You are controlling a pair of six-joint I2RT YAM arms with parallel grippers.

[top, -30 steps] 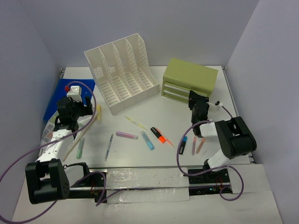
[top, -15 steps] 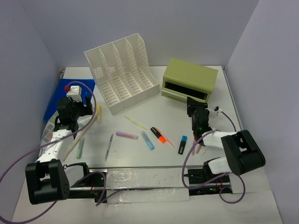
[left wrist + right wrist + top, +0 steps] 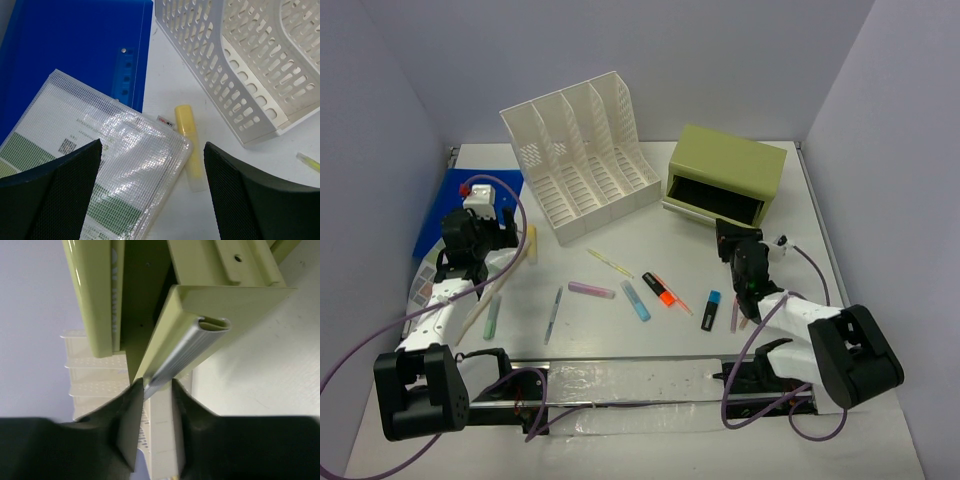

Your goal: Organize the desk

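Note:
The white desk (image 3: 620,235) holds scattered pens and highlighters. My right gripper (image 3: 728,238) is shut on the silver handle (image 3: 185,352) of a drawer (image 3: 710,212) of the olive-green drawer box (image 3: 730,165). The drawer is pulled partly out with a dark gap behind it. In the right wrist view the gripper (image 3: 157,390) pinches the handle's lower end. My left gripper (image 3: 465,262) is open and empty; in its wrist view (image 3: 152,195) it hovers over a clear mesh pouch (image 3: 100,170) and a yellow highlighter (image 3: 190,147).
A white slotted file rack (image 3: 582,155) stands at the back. A blue folder (image 3: 445,210) lies far left under the pouch. On the desk lie a purple marker (image 3: 591,289), blue highlighter (image 3: 636,300), orange highlighter (image 3: 660,288), black-blue marker (image 3: 710,310), green highlighter (image 3: 492,318) and grey pen (image 3: 553,315).
My right gripper has moved toward the near edge with the handle in it, and the drawer has slid out of the olive-green box. The left arm has not moved.

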